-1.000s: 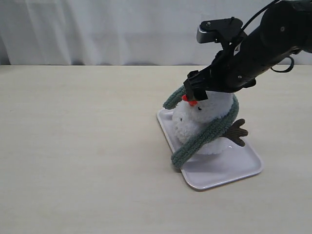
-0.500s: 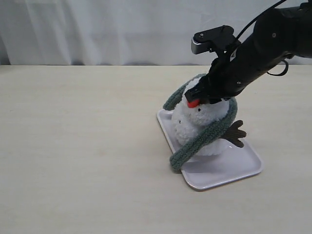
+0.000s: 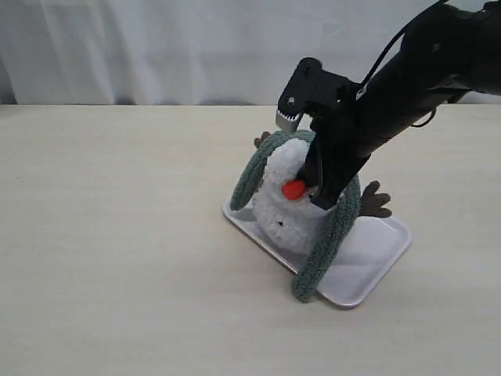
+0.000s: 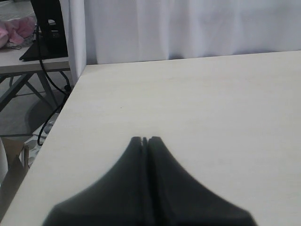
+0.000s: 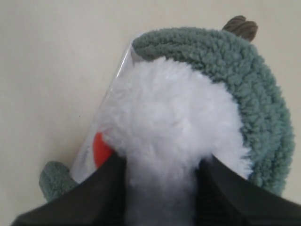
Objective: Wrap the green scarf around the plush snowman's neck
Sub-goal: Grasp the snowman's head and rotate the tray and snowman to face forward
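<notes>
Exterior view: since a second ago the white tray (image 3: pixel 376 262) has swung round on the table (image 3: pixel 117 251), and the plush snowman (image 3: pixel 282 215) has turned with it and moved left; its carrot nose (image 3: pixel 294 189) sits lower than before; the right arm has twisted over the head; the right gripper (image 3: pixel 317 188) is clenched on the snowman's head. The green scarf (image 3: pixel 329 239) arches behind the head; one end hangs on the left, and the other, which lay slanted across the body earlier, now drops steeply to the tray's near edge. The snowman's neck is hidden by arm and scarf. Count: one snowman, one scarf, one tray, one nose, two brown twig arms, one (image 3: pixel 374 201) beside the arm and one (image 3: pixel 262 140) behind the scarf.

Left wrist view: the left gripper (image 4: pixel 146 140) is clenched on nothing, jaws pressed together above bare table; no snowman, scarf or tray appears; only here does the table's side edge show.

Right wrist view: the dark fingers (image 5: pixel 101 190) squeeze white plush from both sides, which the exterior view hides; the scarf curves round the head; just one twig arm shows, and a sliver of nose.
</notes>
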`<state>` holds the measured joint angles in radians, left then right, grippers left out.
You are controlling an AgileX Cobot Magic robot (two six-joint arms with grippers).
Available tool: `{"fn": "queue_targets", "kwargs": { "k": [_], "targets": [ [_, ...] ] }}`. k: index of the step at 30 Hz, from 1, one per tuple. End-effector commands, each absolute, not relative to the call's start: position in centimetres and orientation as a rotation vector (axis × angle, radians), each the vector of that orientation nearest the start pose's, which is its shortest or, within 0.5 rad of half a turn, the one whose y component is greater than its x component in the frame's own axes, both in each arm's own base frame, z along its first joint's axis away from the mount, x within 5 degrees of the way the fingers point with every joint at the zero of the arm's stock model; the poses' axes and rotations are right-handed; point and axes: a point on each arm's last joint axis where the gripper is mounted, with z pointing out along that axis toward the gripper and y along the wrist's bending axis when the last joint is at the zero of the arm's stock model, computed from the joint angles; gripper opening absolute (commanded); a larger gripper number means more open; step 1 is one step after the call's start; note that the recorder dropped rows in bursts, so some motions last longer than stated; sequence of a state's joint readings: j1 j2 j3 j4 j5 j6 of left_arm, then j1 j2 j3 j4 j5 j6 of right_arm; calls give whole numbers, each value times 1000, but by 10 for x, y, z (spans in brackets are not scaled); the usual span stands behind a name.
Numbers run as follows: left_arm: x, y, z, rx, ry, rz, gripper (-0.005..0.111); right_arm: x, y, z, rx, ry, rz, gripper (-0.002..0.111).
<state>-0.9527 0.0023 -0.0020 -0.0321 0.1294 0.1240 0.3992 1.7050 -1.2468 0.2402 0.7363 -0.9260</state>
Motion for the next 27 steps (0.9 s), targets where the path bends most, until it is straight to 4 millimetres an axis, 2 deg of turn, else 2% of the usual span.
{"fn": "queue_targets", "kwargs": {
  "k": [1,6,11,16,20,23,25,26,27],
  "targets": [
    [32,-46,204,805,1410,-685,0,313,171,246,-1956,1802,-17,4],
    [32,-46,204,805,1410,-685,0,318,179,251,-1937,1686,-95,4],
    [32,-46,204,805,1410,-685,0,319,173,249,-2059,1608,-212,4],
    [32,-46,204,805,1410,-685,0,318,171,248,-2118,1582,-238,4],
    [32,-46,204,805,1410,-685,0,319,172,249,-2052,1628,-217,5],
    [32,-46,204,805,1410,-685,0,320,172,249,-2012,1672,-206,19],
    [32,-46,204,805,1410,-685,0,320,172,249,-1974,1710,-193,33],
    [32,-46,204,805,1410,-685,0,319,172,251,-1954,1718,-192,47],
    [32,-46,204,805,1410,-685,0,319,172,253,-1941,1725,-190,54]
  ]
}}
